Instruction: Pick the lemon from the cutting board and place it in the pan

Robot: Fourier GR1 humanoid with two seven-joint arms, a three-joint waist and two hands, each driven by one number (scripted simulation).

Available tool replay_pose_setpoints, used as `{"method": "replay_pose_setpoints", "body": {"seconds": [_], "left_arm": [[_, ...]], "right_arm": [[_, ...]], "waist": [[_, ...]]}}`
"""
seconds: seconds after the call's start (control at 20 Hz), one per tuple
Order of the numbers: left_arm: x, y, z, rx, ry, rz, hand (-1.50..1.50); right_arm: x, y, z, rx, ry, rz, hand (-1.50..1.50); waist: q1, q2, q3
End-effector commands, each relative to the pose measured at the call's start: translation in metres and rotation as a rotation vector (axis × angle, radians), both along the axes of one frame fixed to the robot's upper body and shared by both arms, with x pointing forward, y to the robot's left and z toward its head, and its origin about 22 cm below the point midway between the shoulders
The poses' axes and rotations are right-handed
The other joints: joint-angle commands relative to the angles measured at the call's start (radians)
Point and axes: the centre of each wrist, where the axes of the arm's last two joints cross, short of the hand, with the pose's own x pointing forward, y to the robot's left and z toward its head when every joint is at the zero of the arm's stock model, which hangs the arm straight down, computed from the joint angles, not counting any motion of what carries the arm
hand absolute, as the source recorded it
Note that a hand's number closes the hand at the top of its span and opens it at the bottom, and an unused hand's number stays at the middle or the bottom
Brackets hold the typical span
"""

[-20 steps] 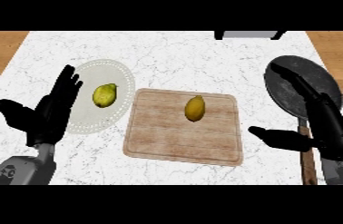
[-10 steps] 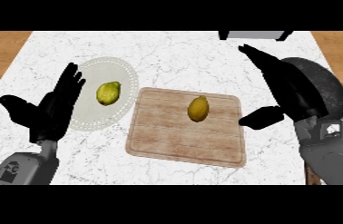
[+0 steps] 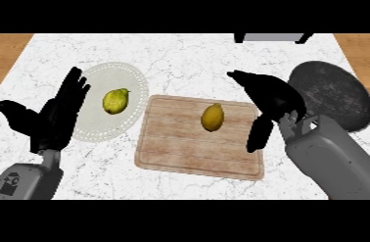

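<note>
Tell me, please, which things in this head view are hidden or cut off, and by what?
- Pan: its handle and near rim are hidden in the head view by the right hand and forearm.
- Cutting board: its right edge is partly covered by the right hand.
- Grey object at the counter's far edge: cut off by the view's top.

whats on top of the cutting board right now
One lemon lies on the cutting board, near its far edge. The right hand overhangs the board's right edge, hiding that strip; nothing else shows on it.
</note>
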Motion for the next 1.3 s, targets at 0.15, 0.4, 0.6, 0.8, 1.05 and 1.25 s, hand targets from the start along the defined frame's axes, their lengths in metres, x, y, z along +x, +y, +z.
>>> {"method": "replay_pose_setpoints", "body": {"seconds": [0.15,0.4,0.6,0.8,1.05,1.25], "left_arm": [[-0.013,0.005,-0.005,0.016,-0.001,0.005,0.00],[-0.001,-0.005,0.012,0.025,0.003,0.009,0.00],[0.003,-0.007,0.014,-0.005,0.001,0.000,0.00],[-0.019,0.012,-0.006,0.015,0.015,0.006,0.00],[0.004,0.013,0.002,0.009,-0.009,0.020,0.00],[0.004,0.009,-0.001,-0.016,0.012,0.007,0.00]], "right_arm": [[-0.005,0.036,-0.013,-0.138,0.055,0.046,-1.50],[-0.017,0.050,0.009,-0.262,-0.011,0.020,-1.50],[-0.026,0.058,-0.009,-0.256,-0.027,0.025,-1.50],[-0.004,0.082,0.011,-0.222,-0.030,0.038,-1.50],[0.010,0.104,-0.004,-0.283,0.026,0.005,-1.50],[0.011,0.088,-0.038,-0.316,0.047,-0.037,-1.50]], "waist": [[-0.005,-0.002,0.001],[-0.015,-0.005,0.001],[-0.016,-0.003,0.001],[-0.005,-0.002,0.001],[-0.007,0.000,0.000],[-0.011,0.000,0.001]]}}
